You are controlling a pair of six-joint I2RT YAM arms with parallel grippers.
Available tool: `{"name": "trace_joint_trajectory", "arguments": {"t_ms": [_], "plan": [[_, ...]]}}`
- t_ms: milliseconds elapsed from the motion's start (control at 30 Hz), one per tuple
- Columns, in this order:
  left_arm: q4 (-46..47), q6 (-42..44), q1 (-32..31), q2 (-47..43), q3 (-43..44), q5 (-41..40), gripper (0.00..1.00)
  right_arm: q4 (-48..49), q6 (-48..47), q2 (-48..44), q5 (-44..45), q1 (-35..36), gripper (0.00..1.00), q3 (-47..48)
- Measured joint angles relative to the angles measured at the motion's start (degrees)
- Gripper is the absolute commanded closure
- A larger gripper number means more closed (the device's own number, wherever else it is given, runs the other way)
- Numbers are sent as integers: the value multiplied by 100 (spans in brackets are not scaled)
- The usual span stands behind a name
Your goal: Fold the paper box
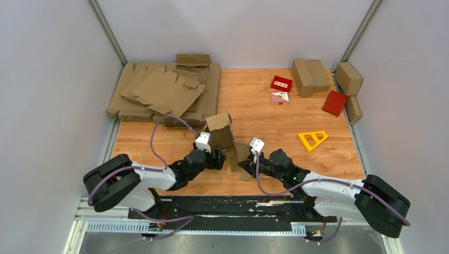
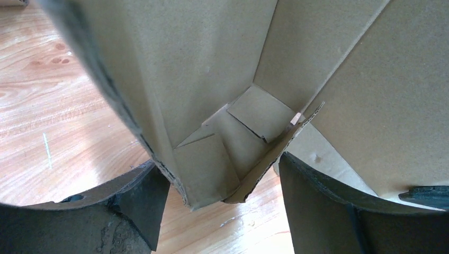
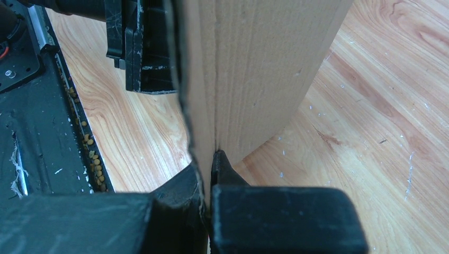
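Hold the paper box [image 1: 221, 132] upright on the table [image 1: 296, 153] near its front edge, with the right gripper [image 3: 209, 174] clamped on its side panel [image 3: 254, 69]. With the left gripper [image 2: 221, 169] spread wide around the lower corner, squeeze gently along the creases and seat the loose bottom flaps [image 2: 254, 114] flat.

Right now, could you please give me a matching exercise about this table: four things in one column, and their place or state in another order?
Things:
1. paper box
2. yellow triangle
3. flat cardboard sheets
4. right gripper

Place or state:
a. piled in the far left corner
b. shut on the paper box
c. standing upright, near the middle front
d. lying flat, right of the middle

Pairs: 1-c, 2-d, 3-a, 4-b.
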Motion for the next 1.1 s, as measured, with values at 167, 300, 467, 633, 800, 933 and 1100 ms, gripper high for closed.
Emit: {"name": "trace_joint_trajectory", "arguments": {"t_ms": [167,300,467,633,800,933,1100], "plan": [[-348,-162,-348,39,170,-629,21,0,-2,0,-2,4,100,0],[-968,-352,-560,79,483,-1180,16,0,-17,0,-11,7,100,0],[-1456,-656,-772,79,673,-1731,27,2,-17,0,-17,13,100,0],[-1609,-841,-852,105,671,-2048,22,11,-17,-2,-44,33,100,0],[-1821,-1036,-1091,118,734,-2498,24,15,-17,0,-61,39,100,0],[-2094,-1086,-1255,190,894,-2839,26,15,-17,0,-61,42,100,0],[-2439,-1185,-1410,367,1158,-3139,30,15,-17,0,-61,42,100,0]]}}
